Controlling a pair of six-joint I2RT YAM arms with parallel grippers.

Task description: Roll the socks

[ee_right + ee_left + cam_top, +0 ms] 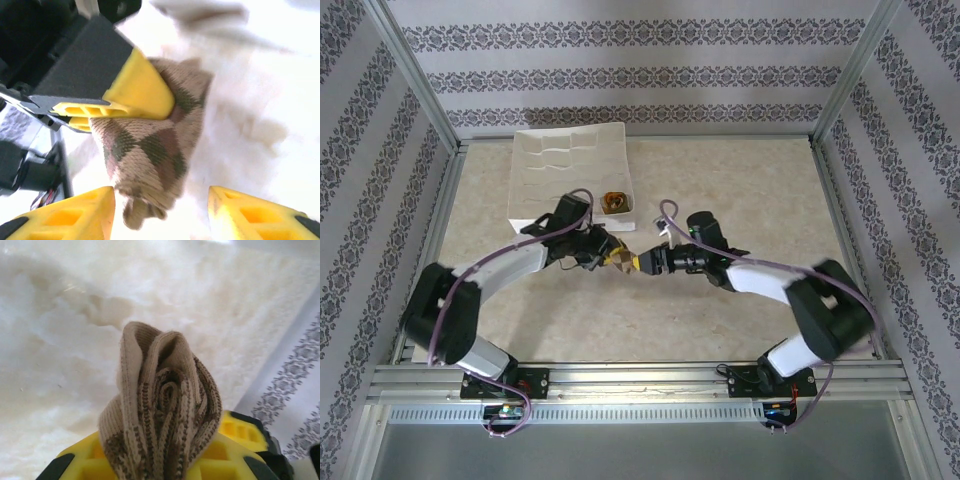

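Observation:
The brown-and-beige argyle sock [619, 261] is bunched into a roll just above the table, midway between the two arms. My left gripper [606, 254] is shut on it. In the left wrist view the roll [162, 415] stands up between the yellow fingers [85, 462] of the left gripper [160, 462]. My right gripper [638, 263] faces it, open. In the right wrist view its fingers [75, 217] stand either side of the sock's loose lower end [145, 155], apart from it. The olive and orange sock [616, 203] sits rolled at the tray's near right corner.
A white compartment tray [565, 160] lies at the back left of the marbled table [740, 190]. Patterned walls and metal frame posts enclose the table. The left gripper's yellow finger [140, 92] crosses the right wrist view.

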